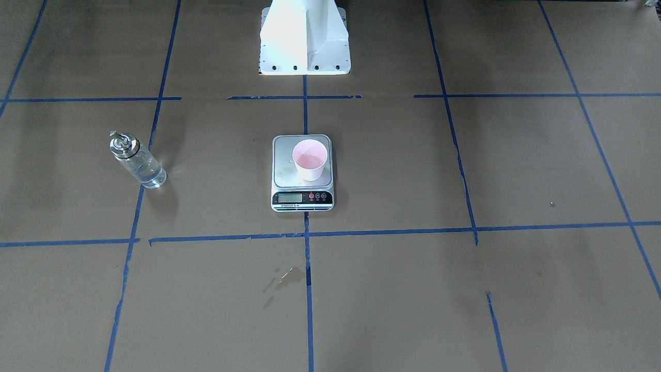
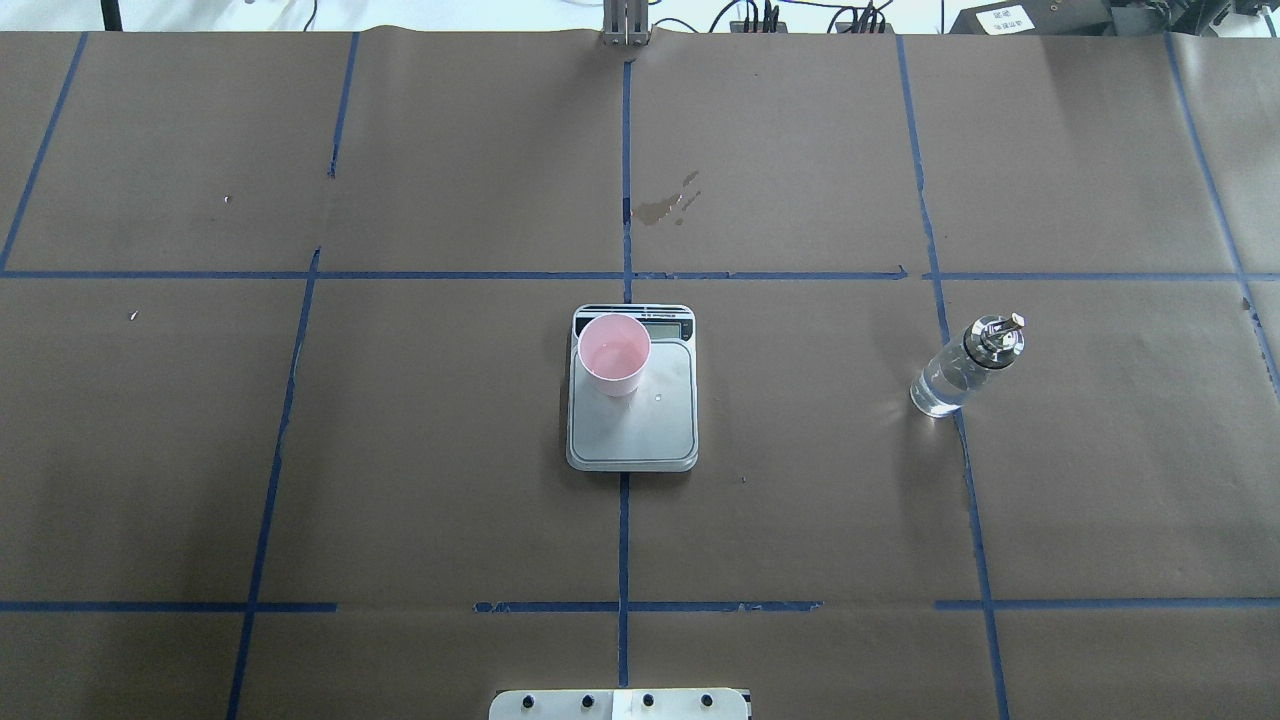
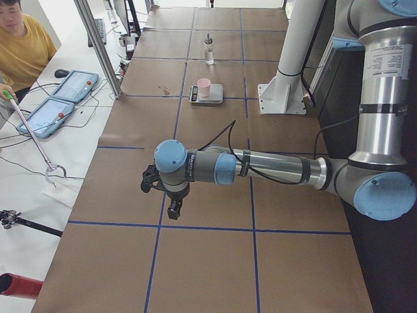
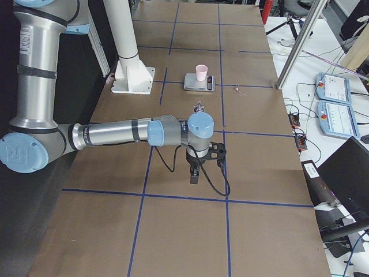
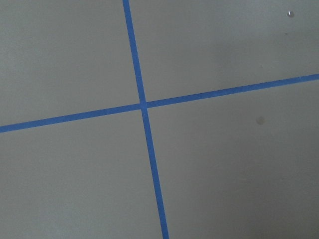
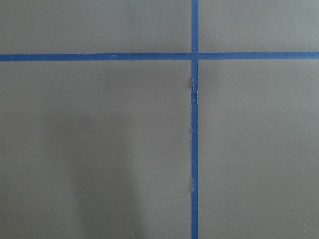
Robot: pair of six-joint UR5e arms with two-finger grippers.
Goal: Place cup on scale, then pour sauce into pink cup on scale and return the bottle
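Table: bottle apart from end effectors

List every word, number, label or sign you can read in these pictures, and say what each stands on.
Nothing here reads clearly.
Scale, its display: no digits can be made out.
Print strip under the display, and the button marks: too small.
White label on the black box: blurred.
Left arm, its sticker: too small.
Right arm, its sticker: too small.
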